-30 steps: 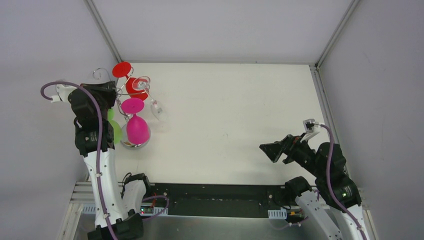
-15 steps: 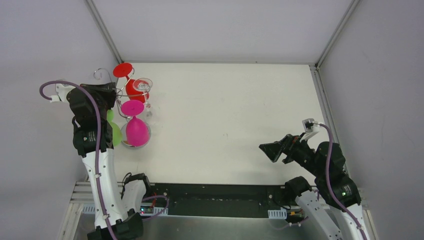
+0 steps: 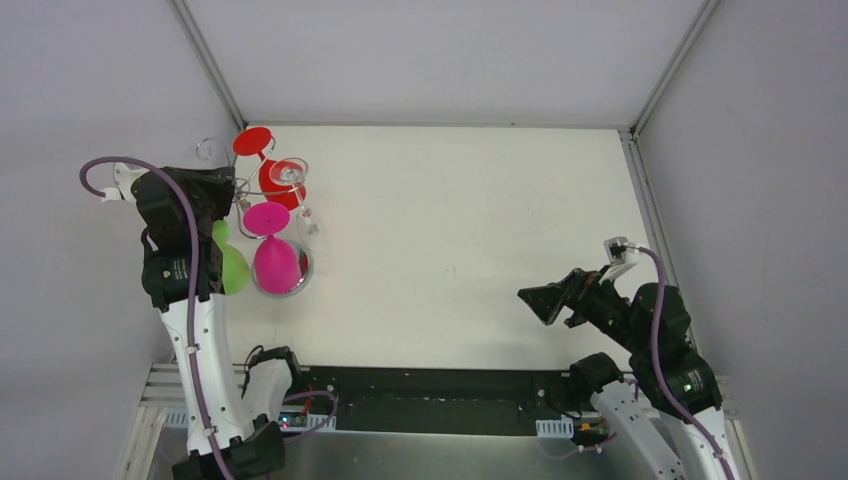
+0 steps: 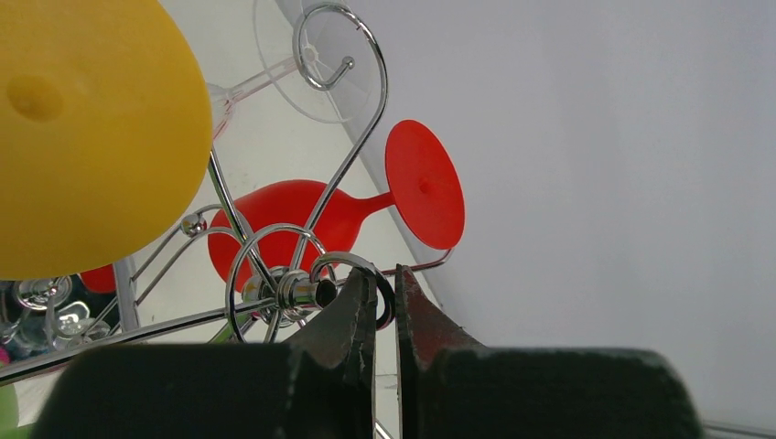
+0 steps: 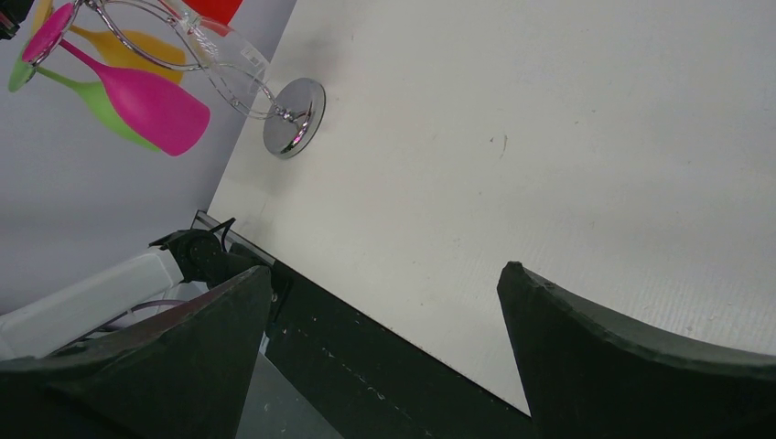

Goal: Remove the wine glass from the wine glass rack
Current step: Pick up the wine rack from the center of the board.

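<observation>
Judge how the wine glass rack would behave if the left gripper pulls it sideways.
Likely top-heavy and apt to tip: the wine glass rack hangs glasses high over a small round base. The left gripper, shut on its thin chrome wire, may slip.

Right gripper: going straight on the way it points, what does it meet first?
Probably the bare table. The open right gripper tilts down at it, with nothing between. The rack stands off to the side of that line, though depth is unclear.
</observation>
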Robot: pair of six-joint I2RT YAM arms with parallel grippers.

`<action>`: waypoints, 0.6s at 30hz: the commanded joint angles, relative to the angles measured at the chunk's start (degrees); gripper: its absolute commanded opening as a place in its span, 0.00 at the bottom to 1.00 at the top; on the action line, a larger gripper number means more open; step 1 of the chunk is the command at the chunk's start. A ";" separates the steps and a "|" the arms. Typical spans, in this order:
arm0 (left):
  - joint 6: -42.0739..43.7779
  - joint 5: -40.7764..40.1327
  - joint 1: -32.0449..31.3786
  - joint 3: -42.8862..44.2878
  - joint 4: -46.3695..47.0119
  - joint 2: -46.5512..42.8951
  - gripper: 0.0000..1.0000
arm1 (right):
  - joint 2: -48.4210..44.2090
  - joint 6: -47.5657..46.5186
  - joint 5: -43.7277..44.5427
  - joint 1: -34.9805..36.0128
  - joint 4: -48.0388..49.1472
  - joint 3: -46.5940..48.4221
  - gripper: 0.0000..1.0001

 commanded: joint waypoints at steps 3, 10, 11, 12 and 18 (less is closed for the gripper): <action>-4.05 2.36 0.11 7.58 16.80 -1.43 0.00 | 1.35 0.24 -1.26 0.44 1.27 1.28 0.99; -6.74 4.50 0.02 8.77 18.63 0.26 0.00 | 1.88 0.32 -1.72 0.31 1.47 1.14 0.99; -7.32 4.69 0.02 8.86 19.16 0.43 0.00 | 1.96 0.29 -1.79 0.35 1.48 1.14 0.99; -7.65 4.89 0.02 8.90 19.51 0.56 0.00 | 1.98 0.40 -1.81 0.35 1.56 1.22 0.99; -8.50 5.67 -0.03 11.02 19.95 1.88 0.00 | 2.49 0.42 -2.17 0.40 2.05 1.41 0.99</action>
